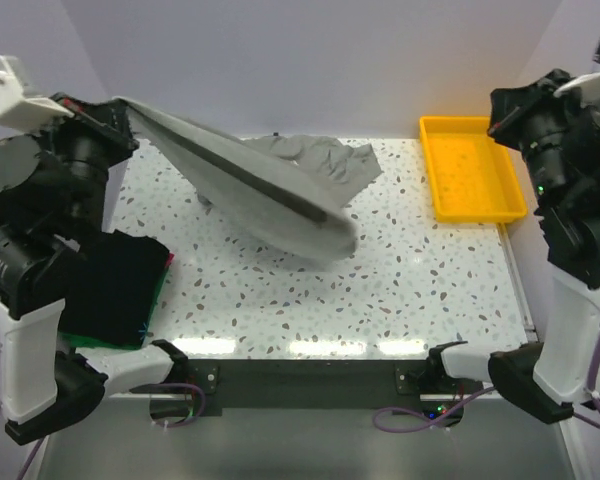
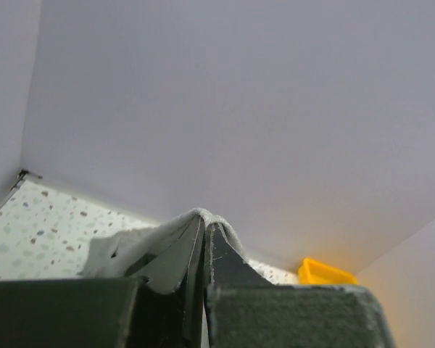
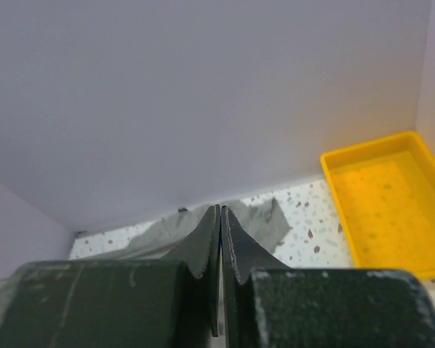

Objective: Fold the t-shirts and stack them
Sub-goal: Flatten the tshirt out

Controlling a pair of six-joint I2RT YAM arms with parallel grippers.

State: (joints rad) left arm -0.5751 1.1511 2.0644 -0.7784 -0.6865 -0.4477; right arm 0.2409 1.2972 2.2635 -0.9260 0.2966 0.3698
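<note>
1. Grey shirt: unfolded. One end is pulled up high, far left of the yellow tray. From there it sags down in a long sling toward mid table. The other end lies crumpled at the back of the table, left of the tray and apart from it.
2. L gripper: fingers clamped on a bunched edge of the grey shirt. In the wrist view, fabric humps up over the fingertips. The gripper is raised off the table, on the side opposite the tray.
3. Black shirt: folded flat at the near-left corner, the spot furthest from the tray. It's partly hidden by the L arm.
4. Green shirt: under the black shirt, w/ only a thin edge showing along the near side.
5. R gripper: fingers pressed together w/ nothing between them. It's held up in the air by the tray's back-right corner and isn't touching any shirt.
6. Tray: sits at the back-right of the table, long side running front to back.
7. Table: white w/ dark speckles. Both arm bases sit at the near edge, well short of the tray.
</note>
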